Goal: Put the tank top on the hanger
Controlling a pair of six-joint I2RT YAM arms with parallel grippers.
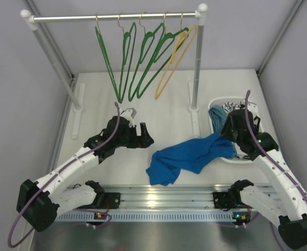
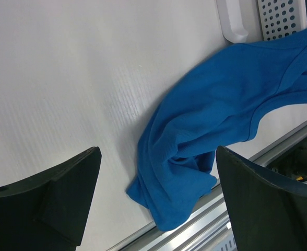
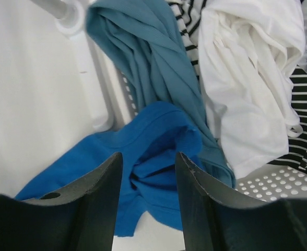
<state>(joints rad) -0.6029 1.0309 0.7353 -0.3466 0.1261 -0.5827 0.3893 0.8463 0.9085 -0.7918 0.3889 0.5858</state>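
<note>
The royal-blue tank top [image 1: 190, 154] lies crumpled on the white table, one end drawn up over the basket rim. My right gripper [image 1: 227, 137] hangs at that end; in its wrist view the fingers stand partly apart, with a bunched fold of the tank top [image 3: 143, 151] beyond them, not yet gripped. My left gripper [image 1: 145, 137] hovers left of the top, open and empty [image 2: 157, 151], and the tank top [image 2: 221, 104] lies beyond its fingers. Several green hangers [image 1: 125, 63] hang on the rail at the back.
A yellow-orange hanger [image 1: 177, 60] hangs rightmost on the rail [image 1: 117, 17]. The white basket [image 1: 220, 100] at the right holds a grey-blue garment [image 3: 153, 63] and white black-striped cloth [image 3: 247, 78]. The rack's posts [image 1: 197, 68] stand on the table. An aluminium rail [image 1: 158, 196] runs along the near edge.
</note>
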